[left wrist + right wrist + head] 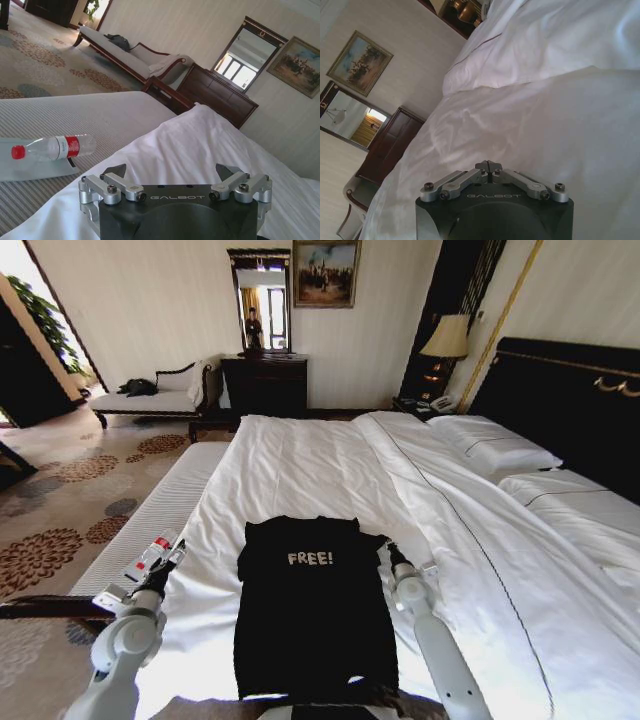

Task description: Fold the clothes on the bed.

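Observation:
The black T-shirt (315, 610) with white "FREE!" lettering lies flat on the bed's white duvet (300, 460), near the foot end. A sleeve sticks out at its right. My left gripper (172, 560) hovers just off the shirt's left edge, over the edge of the duvet. In the left wrist view this gripper (172, 172) is open with nothing between its fingers. My right gripper (393, 557) sits close to the shirt's upper right corner. In the right wrist view it (488, 165) is shut, fingertips together over white bedding; it holds the edge of the shirt's right sleeve.
A white ribbed bench (160, 505) runs along the bed's left side, with a plastic water bottle (55, 147) lying on it. Pillows (495, 445) and the dark headboard (570, 390) are at the right. A chaise (160, 395), dresser (265, 385) and lamp (447, 338) line the far wall.

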Robot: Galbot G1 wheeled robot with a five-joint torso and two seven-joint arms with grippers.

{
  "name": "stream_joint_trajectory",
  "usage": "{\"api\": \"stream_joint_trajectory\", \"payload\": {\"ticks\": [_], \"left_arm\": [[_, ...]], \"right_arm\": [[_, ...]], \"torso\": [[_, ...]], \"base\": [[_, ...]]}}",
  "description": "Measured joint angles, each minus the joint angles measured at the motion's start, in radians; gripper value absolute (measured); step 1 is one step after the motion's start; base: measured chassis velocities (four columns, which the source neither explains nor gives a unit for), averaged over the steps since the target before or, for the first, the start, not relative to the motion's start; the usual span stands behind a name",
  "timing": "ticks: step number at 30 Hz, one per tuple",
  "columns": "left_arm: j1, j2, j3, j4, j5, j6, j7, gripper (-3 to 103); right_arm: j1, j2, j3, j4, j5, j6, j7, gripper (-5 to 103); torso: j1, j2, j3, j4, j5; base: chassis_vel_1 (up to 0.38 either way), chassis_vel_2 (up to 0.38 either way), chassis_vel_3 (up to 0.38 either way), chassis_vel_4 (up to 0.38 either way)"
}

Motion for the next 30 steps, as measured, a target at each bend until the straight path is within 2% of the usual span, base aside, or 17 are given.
{"api": "stream_joint_trajectory", "payload": {"ticks": [10,19,30], "left_arm": [[0.002,-0.013,0.014,-0.002,0.013,0.000,-0.002,100],[0.003,-0.002,0.012,-0.001,0.012,0.000,-0.004,100],[-0.008,-0.006,0.030,0.006,0.018,0.002,-0.006,100]], "right_arm": [[0.031,-0.050,-0.023,-0.006,-0.011,-0.002,0.002,0],[0.112,-0.128,-0.064,-0.078,-0.006,-0.032,0.033,0],[0.134,-0.163,-0.053,-0.109,-0.003,-0.039,0.045,0]], "torso": [[0.000,0.000,0.000,-0.0001,0.0001],[0.000,0.000,0.000,0.0000,0.0001],[0.000,0.000,0.000,-0.0001,-0.0001]], "base": [[0.000,0.000,0.000,0.000],[0.000,0.000,0.000,0.000],[0.000,0.000,0.000,0.000]]}}
